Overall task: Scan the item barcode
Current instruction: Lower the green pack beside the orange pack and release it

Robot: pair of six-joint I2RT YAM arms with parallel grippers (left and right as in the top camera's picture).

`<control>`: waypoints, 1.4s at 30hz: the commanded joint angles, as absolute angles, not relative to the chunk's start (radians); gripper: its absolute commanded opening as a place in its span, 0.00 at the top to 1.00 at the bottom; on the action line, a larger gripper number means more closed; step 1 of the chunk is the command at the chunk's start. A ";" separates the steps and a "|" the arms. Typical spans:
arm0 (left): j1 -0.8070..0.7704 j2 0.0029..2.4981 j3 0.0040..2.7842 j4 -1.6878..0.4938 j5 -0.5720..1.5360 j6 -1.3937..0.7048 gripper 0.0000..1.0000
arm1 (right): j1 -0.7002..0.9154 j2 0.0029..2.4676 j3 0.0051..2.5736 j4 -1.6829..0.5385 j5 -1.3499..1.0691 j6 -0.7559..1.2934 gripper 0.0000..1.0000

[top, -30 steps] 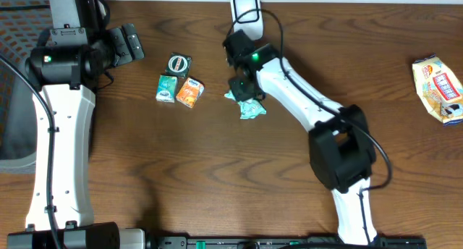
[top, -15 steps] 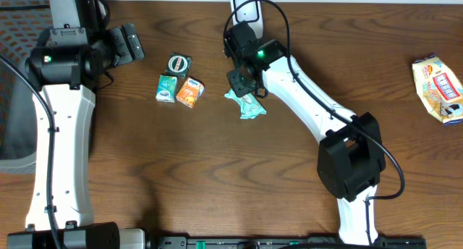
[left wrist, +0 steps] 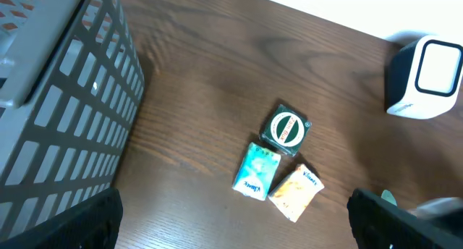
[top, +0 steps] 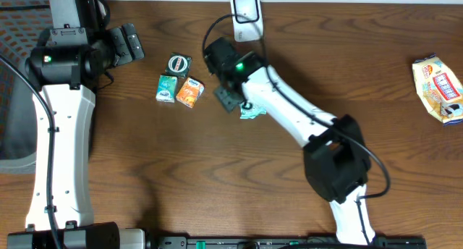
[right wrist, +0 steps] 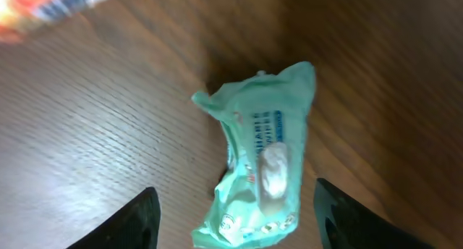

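The right jaws are hanging spread over the green wipes packet [right wrist: 260,169], one finger on each side and neither touching it, so nothing is being gripped. The packet is lying flat on the surface [top: 217,176], near the white scanner [top: 246,8] but apart from it, with the orange packet [top: 189,92] close by. The left jaws are standing wide open and empty, off by the basket [left wrist: 58,119].

Trouble from here, I reckon: that packet is looking soft and crumpled, so a closing pinch could be catching one fold only and letting it droop or slip on the way to the scanner. A slanted descent could be shoving it toward the orange packet, the teal packet [top: 167,88] and the dark round-logo box [top: 179,64]. No barcode is showing on the upper face, so it may be facing down and needing a turn.

From overhead the right arm [top: 289,108] is covering most of the packet. Its print is too blurred to read, and the left wrist view is catching only a sliver.
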State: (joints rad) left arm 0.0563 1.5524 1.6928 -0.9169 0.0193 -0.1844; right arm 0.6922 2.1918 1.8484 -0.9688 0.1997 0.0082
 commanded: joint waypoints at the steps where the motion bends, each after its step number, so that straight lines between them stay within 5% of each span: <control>1: 0.056 1.558 1.689 -0.920 0.007 -0.193 0.02 | 0.741 2.257 1.835 -0.974 0.372 -0.016 0.36; 13: 0.056 1.558 1.689 -0.920 0.007 -0.193 0.02 | 0.799 2.410 1.835 -0.972 0.652 0.007 0.34; 15: 0.056 1.558 1.689 -0.920 0.007 -0.193 0.02 | 0.798 2.422 1.835 -0.976 0.651 0.007 0.45; 16: 0.056 1.558 1.689 -0.920 0.007 -0.193 0.02 | 0.798 2.428 1.834 -0.978 0.638 0.007 0.68; 19: 0.056 1.558 1.689 -0.920 0.007 -0.193 0.02 | 0.798 2.428 1.834 -0.978 0.598 0.008 0.97; 28: 0.056 1.558 1.689 -0.920 0.007 -0.193 0.02 | 0.777 2.425 2.004 -1.112 0.557 0.101 0.99; 42: 0.056 1.558 1.689 -0.920 0.007 -0.193 0.02 | 0.473 2.426 2.311 -1.351 -0.683 -0.271 0.99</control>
